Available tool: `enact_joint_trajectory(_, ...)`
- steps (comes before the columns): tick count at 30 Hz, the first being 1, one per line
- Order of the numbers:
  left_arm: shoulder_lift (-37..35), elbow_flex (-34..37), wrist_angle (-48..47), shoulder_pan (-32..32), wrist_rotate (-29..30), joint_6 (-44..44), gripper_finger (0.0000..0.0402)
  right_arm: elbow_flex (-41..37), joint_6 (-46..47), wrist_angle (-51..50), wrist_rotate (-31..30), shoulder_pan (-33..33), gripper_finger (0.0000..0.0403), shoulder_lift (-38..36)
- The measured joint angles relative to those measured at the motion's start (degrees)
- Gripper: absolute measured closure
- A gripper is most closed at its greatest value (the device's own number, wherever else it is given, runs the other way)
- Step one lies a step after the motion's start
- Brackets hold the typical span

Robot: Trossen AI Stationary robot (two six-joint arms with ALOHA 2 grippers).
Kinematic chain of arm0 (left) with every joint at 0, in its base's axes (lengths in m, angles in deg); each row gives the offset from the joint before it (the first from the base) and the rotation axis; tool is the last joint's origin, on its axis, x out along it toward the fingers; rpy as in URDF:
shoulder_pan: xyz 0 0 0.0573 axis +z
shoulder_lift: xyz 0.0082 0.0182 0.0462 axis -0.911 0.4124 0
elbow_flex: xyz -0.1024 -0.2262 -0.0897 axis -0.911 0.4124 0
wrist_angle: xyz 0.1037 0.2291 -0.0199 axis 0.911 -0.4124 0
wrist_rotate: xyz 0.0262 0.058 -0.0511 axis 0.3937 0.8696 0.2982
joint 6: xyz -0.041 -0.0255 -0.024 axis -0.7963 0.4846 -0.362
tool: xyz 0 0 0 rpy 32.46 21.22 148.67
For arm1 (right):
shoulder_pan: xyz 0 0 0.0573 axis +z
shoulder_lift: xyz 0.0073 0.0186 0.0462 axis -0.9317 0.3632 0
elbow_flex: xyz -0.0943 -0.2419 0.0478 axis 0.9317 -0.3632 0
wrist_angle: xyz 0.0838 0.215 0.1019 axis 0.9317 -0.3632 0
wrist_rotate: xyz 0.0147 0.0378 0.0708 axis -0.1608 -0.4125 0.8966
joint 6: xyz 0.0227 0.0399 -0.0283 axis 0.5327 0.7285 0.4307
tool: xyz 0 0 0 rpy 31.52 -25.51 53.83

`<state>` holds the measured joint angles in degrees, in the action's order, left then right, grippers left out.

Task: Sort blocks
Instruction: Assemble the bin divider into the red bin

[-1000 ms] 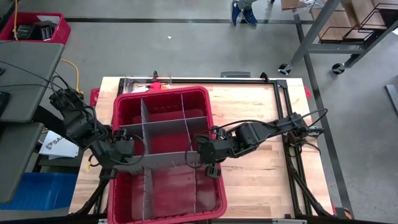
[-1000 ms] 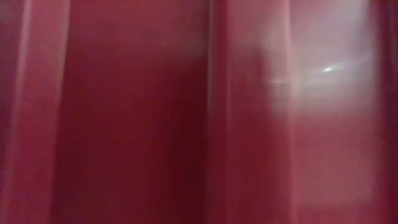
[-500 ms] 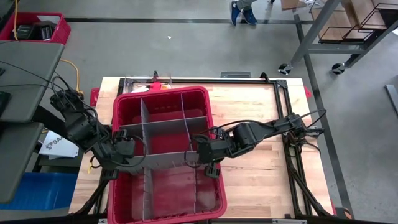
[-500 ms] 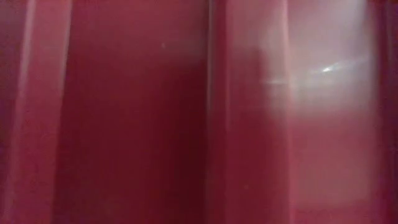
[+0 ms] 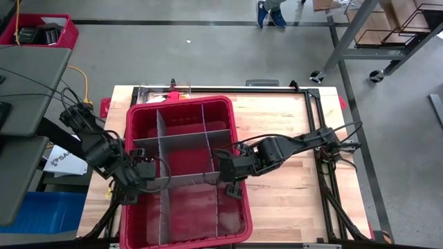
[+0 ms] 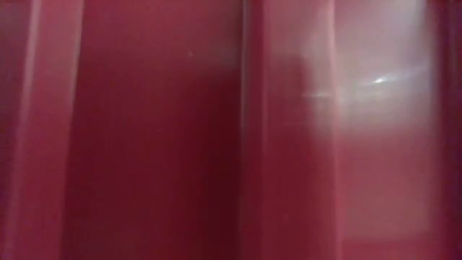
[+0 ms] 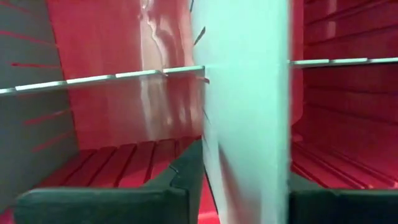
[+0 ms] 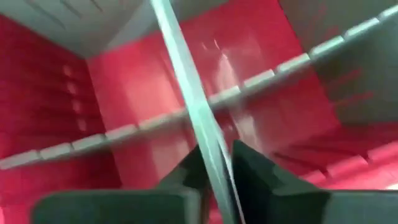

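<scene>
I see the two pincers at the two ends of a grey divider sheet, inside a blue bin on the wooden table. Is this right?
Not quite. The bin is red, not blue, as the high view shows. The rest holds: the left pincer and the right pincer are at the two ends of one grey divider sheet inside it, on the wooden table.

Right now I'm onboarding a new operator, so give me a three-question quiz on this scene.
1. True or false: both sets of fingers straddle the same grey divider sheet across the red bin.
2. Which gripper is at the bin's right wall? A) left gripper B) right gripper
3. Are any blocks visible in the bin?

Key: 1 true; 2 B; 3 no, none can be seen.
</scene>
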<state>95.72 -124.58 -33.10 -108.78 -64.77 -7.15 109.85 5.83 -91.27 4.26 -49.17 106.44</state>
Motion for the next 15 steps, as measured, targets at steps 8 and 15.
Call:
enact_joint_trajectory(8,-0.73,-1.33,2.61,0.00,-2.51,-3.14,0.0270,2.98,-2.10,3.59,-1.74,0.84,0.0253,0.05)
enact_joint_trajectory(15,-0.91,-5.31,3.36,0.00,-2.63,-2.75,0.0228,4.61,-3.25,4.97,-1.77,0.53,0.0241,-0.87)
